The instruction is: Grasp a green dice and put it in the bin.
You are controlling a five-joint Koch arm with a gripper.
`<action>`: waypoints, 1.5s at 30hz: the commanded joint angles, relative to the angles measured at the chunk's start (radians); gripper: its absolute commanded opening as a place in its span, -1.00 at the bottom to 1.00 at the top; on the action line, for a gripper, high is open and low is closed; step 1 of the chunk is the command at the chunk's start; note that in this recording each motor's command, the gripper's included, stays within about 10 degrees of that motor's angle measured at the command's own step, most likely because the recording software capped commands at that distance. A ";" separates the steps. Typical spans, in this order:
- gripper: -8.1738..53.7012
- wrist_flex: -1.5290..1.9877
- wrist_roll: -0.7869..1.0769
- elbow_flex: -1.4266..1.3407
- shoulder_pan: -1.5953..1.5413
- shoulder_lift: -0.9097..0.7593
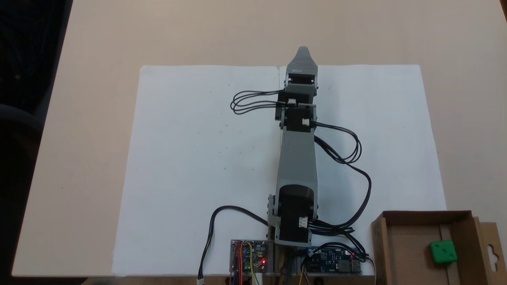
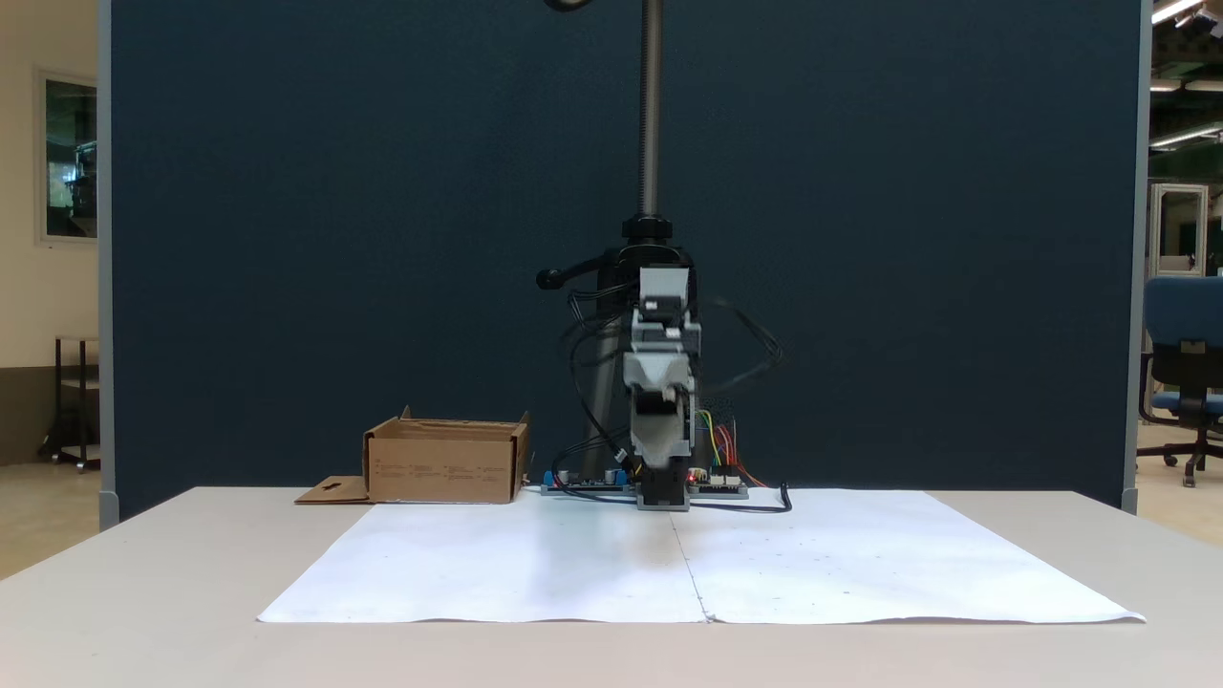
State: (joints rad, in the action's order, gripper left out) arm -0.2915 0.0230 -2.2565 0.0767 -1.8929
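The green dice (image 1: pixel 443 252) lies inside the bin (image 1: pixel 422 217), a brown cardboard box at the lower right corner in a fixed view. Seen from the front, the same bin (image 2: pixel 444 468) stands left of the arm's base, its walls hiding the dice. My gripper (image 1: pixel 303 50) is stretched far out over the far edge of the white paper, well away from the bin. Only one pointed grey jaw shows from above, the other lying beneath it. Nothing is seen in the gripper. In the front view the arm (image 2: pixel 661 382) looks blurred.
A white paper sheet (image 1: pixel 198 158) covers the middle of the beige table. Circuit boards (image 1: pixel 249 259) and loose black cables (image 1: pixel 348 158) sit by the arm's base at the near edge. A metal pole (image 2: pixel 651 105) rises behind the arm.
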 commanded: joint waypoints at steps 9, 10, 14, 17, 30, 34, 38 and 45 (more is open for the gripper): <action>0.66 -0.417 0.037 -0.422 -0.020 -0.287; 0.66 -0.449 0.037 -0.466 -0.028 -0.302; 0.66 -0.580 0.044 -0.615 -0.052 -0.354; 0.66 -0.681 0.044 -0.696 -0.052 -0.376; 0.66 -1.067 0.044 -0.873 -0.069 -0.463; 0.67 -1.109 0.044 -0.874 -0.072 -0.476; 0.67 -1.112 0.044 -0.874 -0.071 -0.474; 0.68 -1.112 0.044 -0.874 -0.071 -0.474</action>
State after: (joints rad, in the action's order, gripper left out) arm -1.3008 0.0276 -3.0649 0.0000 -2.2534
